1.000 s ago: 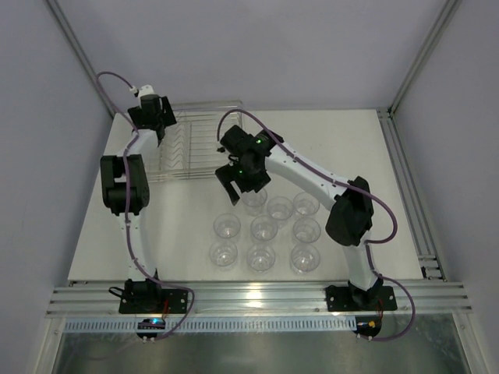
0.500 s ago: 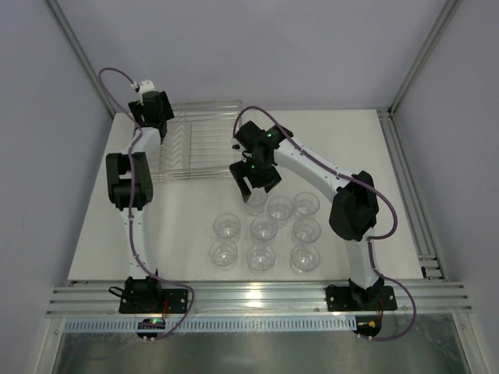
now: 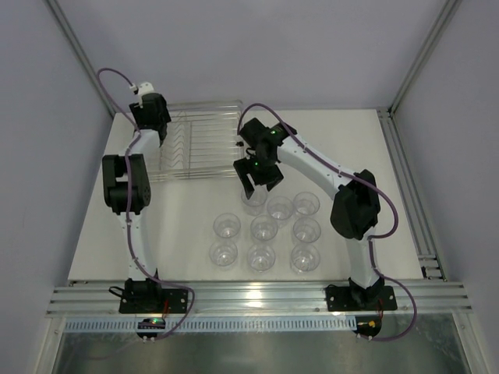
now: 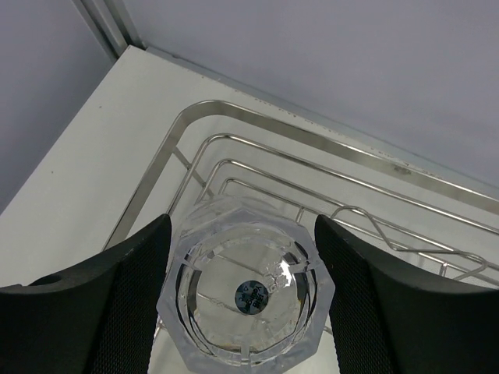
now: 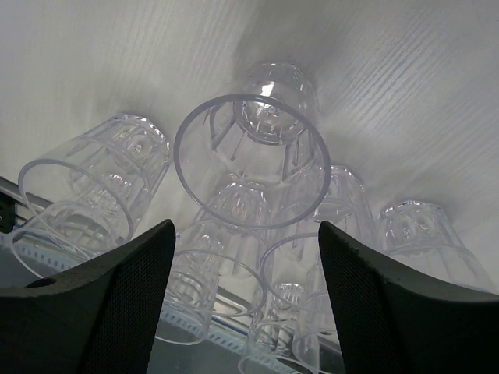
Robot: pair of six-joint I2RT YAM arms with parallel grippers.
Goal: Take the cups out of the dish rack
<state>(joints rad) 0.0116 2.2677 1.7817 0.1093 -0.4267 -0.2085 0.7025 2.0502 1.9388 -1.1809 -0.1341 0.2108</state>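
The dish rack (image 3: 204,146) is a silvery wire basket at the back left of the table. My left gripper (image 3: 150,117) is at its far left end. In the left wrist view my left gripper (image 4: 243,227) is shut on a clear cup (image 4: 246,290), which shows base up over the rack's corner bars (image 4: 257,117). Several clear cups (image 3: 263,228) stand upright in rows on the table. My right gripper (image 3: 256,179) hovers open and empty just behind the back-left cup (image 3: 253,204). In the right wrist view the fingers (image 5: 125,280) spread wide above that cup (image 5: 251,148).
The table's white surface (image 3: 405,195) stretches to the right of the cups. Metal frame posts stand at the back corners, and a rail (image 3: 257,300) runs along the front edge. The back wall is close behind the rack.
My right gripper has moved slightly to the right, leaving the back-left cup standing. My left gripper has hardly moved at the rack's left end.
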